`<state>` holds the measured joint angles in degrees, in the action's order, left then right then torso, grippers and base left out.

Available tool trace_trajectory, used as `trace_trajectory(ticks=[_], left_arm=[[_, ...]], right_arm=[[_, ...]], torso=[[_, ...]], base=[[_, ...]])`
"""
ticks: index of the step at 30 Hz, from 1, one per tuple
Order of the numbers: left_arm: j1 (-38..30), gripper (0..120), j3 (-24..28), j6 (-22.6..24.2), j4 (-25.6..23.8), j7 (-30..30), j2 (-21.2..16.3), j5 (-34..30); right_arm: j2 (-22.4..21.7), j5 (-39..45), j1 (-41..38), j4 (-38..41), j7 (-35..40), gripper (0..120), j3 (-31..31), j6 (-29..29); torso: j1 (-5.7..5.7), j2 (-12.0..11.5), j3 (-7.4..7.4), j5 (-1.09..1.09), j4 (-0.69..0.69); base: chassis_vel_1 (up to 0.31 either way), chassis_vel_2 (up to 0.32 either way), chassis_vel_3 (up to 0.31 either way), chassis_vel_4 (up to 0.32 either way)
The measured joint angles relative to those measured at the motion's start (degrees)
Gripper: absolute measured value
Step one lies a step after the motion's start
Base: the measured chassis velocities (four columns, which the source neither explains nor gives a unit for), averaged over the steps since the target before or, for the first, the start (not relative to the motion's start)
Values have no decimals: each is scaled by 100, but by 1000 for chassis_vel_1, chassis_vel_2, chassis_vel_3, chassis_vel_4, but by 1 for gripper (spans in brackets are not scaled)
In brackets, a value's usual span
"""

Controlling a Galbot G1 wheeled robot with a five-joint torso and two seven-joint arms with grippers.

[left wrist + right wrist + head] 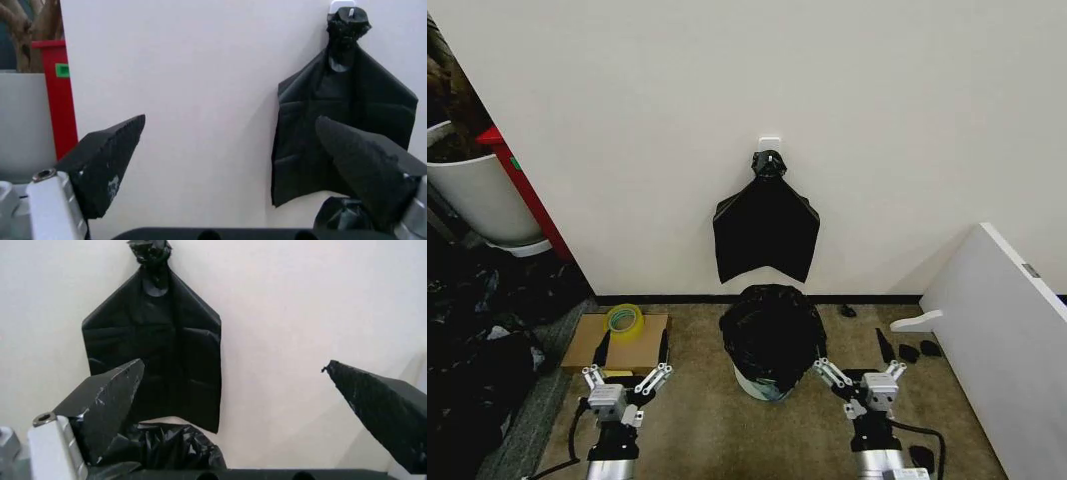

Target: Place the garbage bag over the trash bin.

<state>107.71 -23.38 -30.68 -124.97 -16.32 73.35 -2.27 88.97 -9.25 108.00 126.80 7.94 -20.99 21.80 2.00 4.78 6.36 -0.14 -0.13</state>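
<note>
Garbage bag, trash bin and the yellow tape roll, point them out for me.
garbage bag (772,325): head view, on its wrinkled glossy top.
trash bin (757,386): head view, on the white wall showing below the bag.
yellow tape roll (624,319): head view, on its ring.

Yellow tape roll (625,319) on cardboard (587,345)

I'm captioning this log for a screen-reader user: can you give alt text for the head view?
A glossy black garbage bag covers a small white trash bin on the floor by a white wall, under a bunch of black bags hanging from a hook. The left claw and right claw sit open either side of the bin, touching nothing.
</note>
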Motion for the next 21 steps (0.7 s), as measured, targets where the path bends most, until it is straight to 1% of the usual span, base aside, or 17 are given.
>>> trace_trajectory(ticks=[3, 7, 13, 15, 17, 21], left_arm=[[35, 100, -15, 20, 50, 1, -26, -45], [9, 100, 1, 50, 68, 2, -33, -37], [-96, 100, 91, 209, 126, 69, -65, 22], [-101, 100, 108, 236, 123, 70, -65, 51], [-107, 100, 134, 300, 141, 62, -42, 243], [-70, 100, 155, 307, 121, 56, -40, 272]], right_arm=[[12, -77, 168, 182, -16, 100, 28, 28], [38, -105, 176, 221, -16, 100, 36, 18], [-20, -113, 217, 289, 41, 100, 128, -164], [-20, -106, 220, 299, 47, 100, 131, -179], [31, -106, 200, 305, 83, 100, 179, -249], [35, -109, 202, 284, 131, 100, 277, -301]], torso=[[0, 0, 0, 0, 0], [0, 0, 0, -1, 0], [0, 0, 0, 0, 0], [0, 0, 0, 0, 0], [0, 0, 0, 0, 0], [0, 0, 0, 0, 0]], base=[[0, 0, 0, 0], [0, 0, 0, 0], [0, 0, 0, 0], [0, 0, 0, 0], [0, 0, 0, 0], [0, 0, 0, 0]])
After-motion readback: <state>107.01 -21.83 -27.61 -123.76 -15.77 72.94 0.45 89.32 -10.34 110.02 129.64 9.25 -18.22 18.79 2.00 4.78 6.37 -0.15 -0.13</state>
